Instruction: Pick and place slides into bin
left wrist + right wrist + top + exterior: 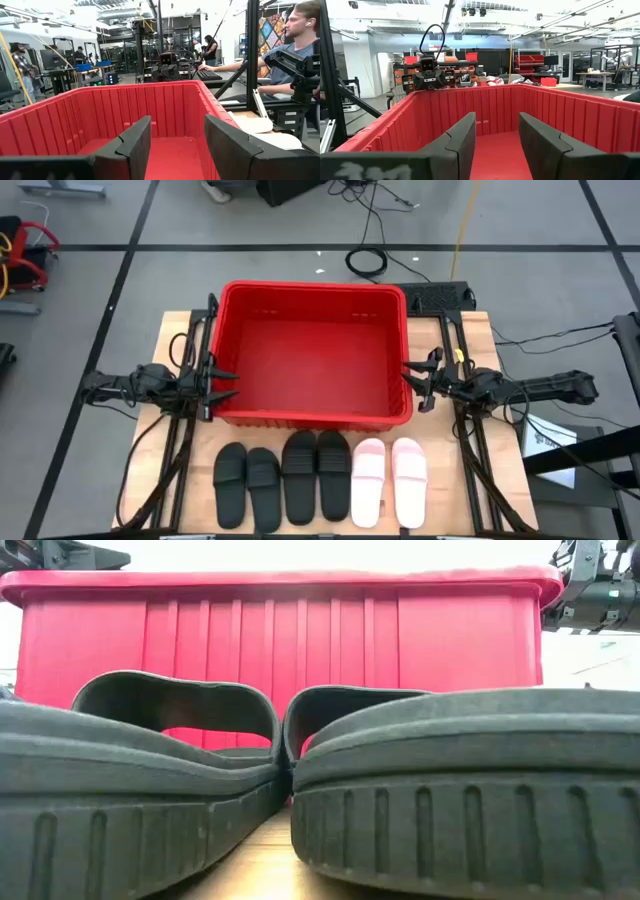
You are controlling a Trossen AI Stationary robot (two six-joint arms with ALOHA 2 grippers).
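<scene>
Jaws standing spread, gripping nothing, on both grippers. Six slides (pixel 320 480) lying in row at near edge. Left gripper (pixel 222 383) and right gripper (pixel 413 377) hovering at bin (pixel 310 292) walls, farther back. Judging no pick begun; next move calling for descent onto strap.

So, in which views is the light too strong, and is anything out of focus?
Low view: the background above the red bin is washed out to white, and the near black slides fill the picture, slightly soft. Right wrist view: the ceiling lights glare and the right gripper fingers look a little blurred. High view: even light, soft shadows beside the pale pink slides.
</scene>
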